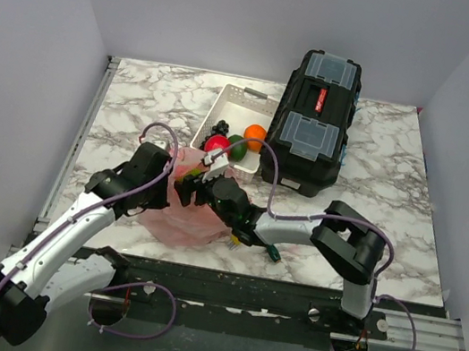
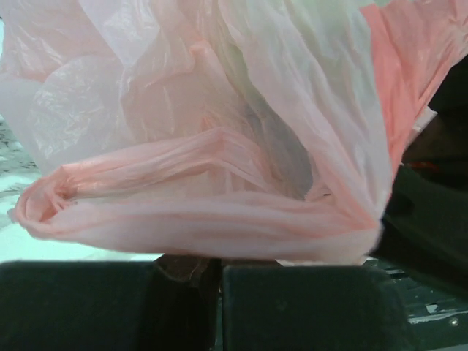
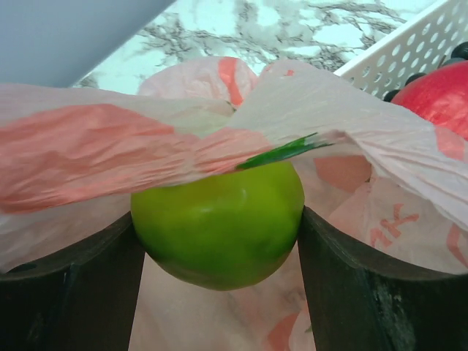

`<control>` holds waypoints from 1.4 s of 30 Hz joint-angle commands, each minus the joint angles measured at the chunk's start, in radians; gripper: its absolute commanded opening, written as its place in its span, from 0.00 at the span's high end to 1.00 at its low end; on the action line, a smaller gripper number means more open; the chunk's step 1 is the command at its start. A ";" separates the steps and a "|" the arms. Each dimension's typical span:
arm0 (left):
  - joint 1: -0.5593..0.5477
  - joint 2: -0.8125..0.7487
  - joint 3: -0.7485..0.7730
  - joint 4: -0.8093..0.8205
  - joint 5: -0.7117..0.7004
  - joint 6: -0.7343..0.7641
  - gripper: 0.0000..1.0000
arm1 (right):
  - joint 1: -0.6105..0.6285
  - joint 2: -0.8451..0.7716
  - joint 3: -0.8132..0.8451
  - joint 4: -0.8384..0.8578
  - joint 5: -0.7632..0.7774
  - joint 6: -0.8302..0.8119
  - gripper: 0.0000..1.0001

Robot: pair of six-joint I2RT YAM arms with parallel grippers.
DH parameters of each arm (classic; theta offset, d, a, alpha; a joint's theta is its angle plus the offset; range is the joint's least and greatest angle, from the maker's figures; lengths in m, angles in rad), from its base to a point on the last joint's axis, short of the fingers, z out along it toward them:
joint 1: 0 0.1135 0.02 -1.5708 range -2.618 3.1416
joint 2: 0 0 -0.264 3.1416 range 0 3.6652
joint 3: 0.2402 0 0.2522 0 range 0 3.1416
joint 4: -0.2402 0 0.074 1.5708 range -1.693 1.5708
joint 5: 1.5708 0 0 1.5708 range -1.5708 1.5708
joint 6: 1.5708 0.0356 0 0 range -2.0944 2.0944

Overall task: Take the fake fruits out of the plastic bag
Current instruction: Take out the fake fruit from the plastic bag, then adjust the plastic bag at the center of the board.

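**Bench** [image 1: 139, 95]: flat slab with a white-and-grey marble pattern, walled on three sides. Bare surface lies open at 9 o'clock and 3 o'clock of the work area.

**Toolbox** [image 1: 316, 117]: black, rigid and rectangular, with clear lid compartments. It stands at 1 o'clock of bench centre, touching or just beside the tray's right wall.

**Plastic bag** [image 1: 181, 221]: thin, crinkled, translucent pink film. It is slumped at 7 o'clock of the tray, near the front edge of the bench.

**White tray** [image 1: 229, 102]: perforated plastic with straight walls, at 12 o'clock of the bag.

**Left end effector** [image 2: 217, 292]: reaches in from 8 o'clock. Its jaws are almost closed and pinch a fold of bag film.

**Right end effector** [image 3: 219, 241]: its forearm lies low, entering from 3 o'clock. The dark fingers [image 3: 66, 300] clamp the light green fruit [image 3: 219, 227], which is smooth and glossy. The fruit sits at the bag mouth with film draped over its top.

**Tray contents**:
- The red fruit [image 1: 216, 143], dark green fruit [image 1: 237, 149] and orange fruit [image 1: 255, 134] are grouped along the near wall.
- The black grapes [image 1: 221, 126] sit at 12 o'clock of the red fruit.
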State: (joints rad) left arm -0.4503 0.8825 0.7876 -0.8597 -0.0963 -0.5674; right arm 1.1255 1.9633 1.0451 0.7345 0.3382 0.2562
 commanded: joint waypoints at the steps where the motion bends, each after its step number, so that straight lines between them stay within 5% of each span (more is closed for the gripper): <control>1: -0.002 0.044 0.073 0.006 -0.068 0.066 1.00 | 0.000 -0.075 -0.052 -0.031 -0.102 0.050 0.87; 12: 0.013 0.094 0.106 -0.008 -0.493 0.115 1.00 | 0.000 -0.305 -0.130 -0.139 -0.103 0.047 0.99; 25: 0.153 -0.161 0.014 0.076 -0.669 0.037 0.98 | 0.000 -0.555 -0.192 -0.170 0.023 -0.018 0.99; 29: 0.154 -0.157 0.018 0.086 -0.653 0.044 0.46 | -0.001 -0.558 -0.197 -0.172 0.061 -0.028 0.99; 31: 0.154 -0.145 0.026 0.088 -0.640 0.056 0.31 | 0.000 -0.549 -0.196 -0.170 0.065 -0.028 0.99; 34: 0.154 -0.140 0.044 0.080 -0.629 0.064 0.21 | -0.001 -0.523 -0.184 -0.178 0.082 -0.025 0.99; 42: 0.153 -0.224 0.081 0.050 -0.627 0.076 0.19 | -0.014 -0.354 0.041 -0.382 0.254 -0.015 0.99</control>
State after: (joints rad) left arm -0.3004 0.7174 0.8219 -0.7952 -0.7177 -0.5121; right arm 1.1236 1.5257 0.9520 0.4900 0.4641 0.2455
